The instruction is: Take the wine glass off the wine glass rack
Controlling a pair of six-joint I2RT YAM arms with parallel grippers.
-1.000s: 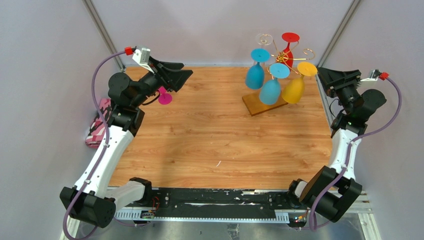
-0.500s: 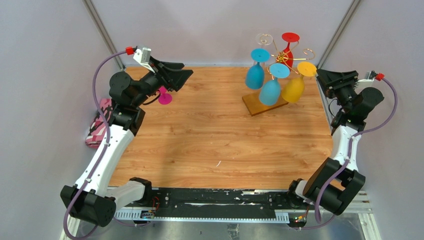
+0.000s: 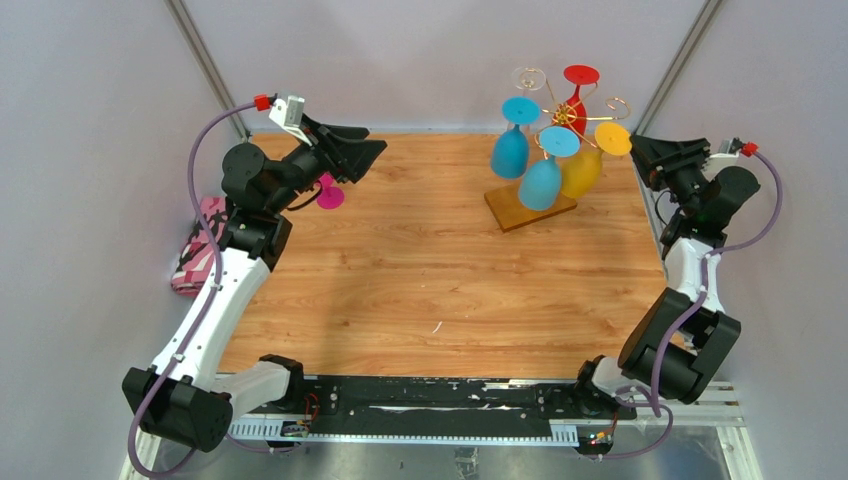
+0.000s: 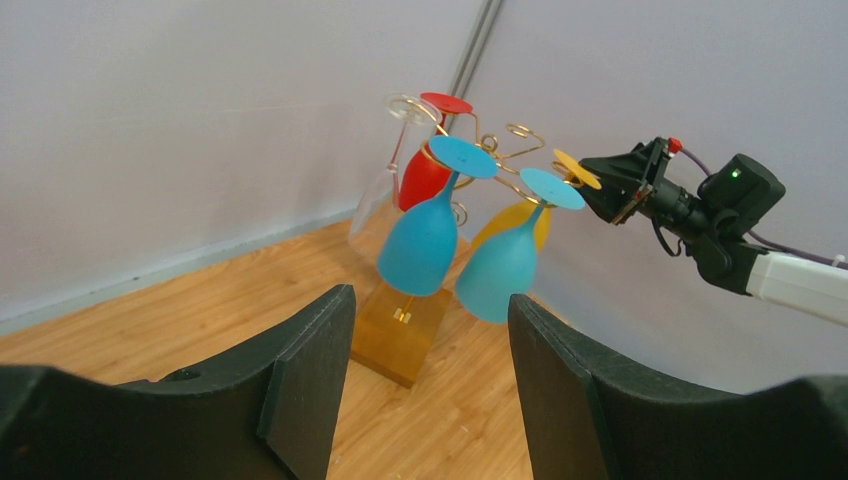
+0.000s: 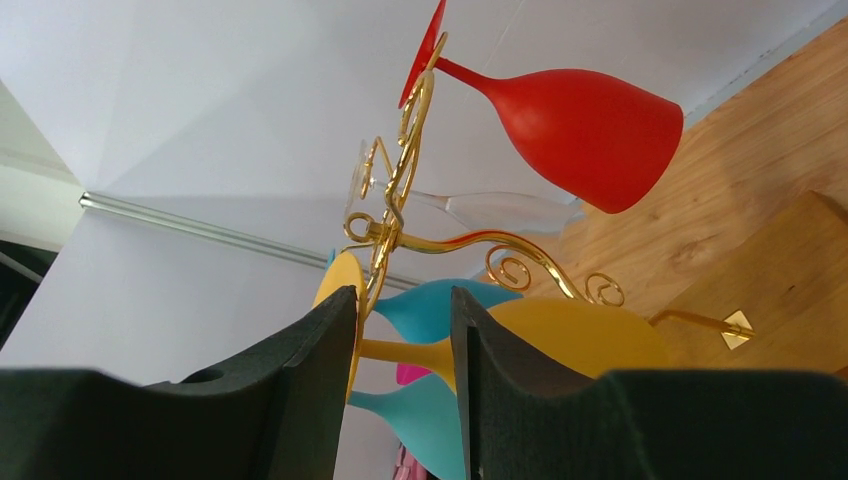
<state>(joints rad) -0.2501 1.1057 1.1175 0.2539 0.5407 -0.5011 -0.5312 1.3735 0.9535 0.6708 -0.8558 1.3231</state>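
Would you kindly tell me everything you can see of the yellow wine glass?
Opaque, glossy yellow wine glass: flat round foot, thin stem, rounded bowl. It hangs upside down, tilted, foot caught in a scroll arm on the right of the gold wine glass rack. The right pincer is at the rim of its foot, fingers apart.

- Plain pale lilac-grey walls [image 3: 400,60] close in the back and both sides (soft, even light).
- Slanted grey metal posts [image 3: 205,65] mark the back corners.
- Light-brown wood-grain tabletop [image 3: 420,270] below.

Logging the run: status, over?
Left hand open, empty. Right hand open, beside yellow glass foot. Glass hangs on rack. Nothing between them.
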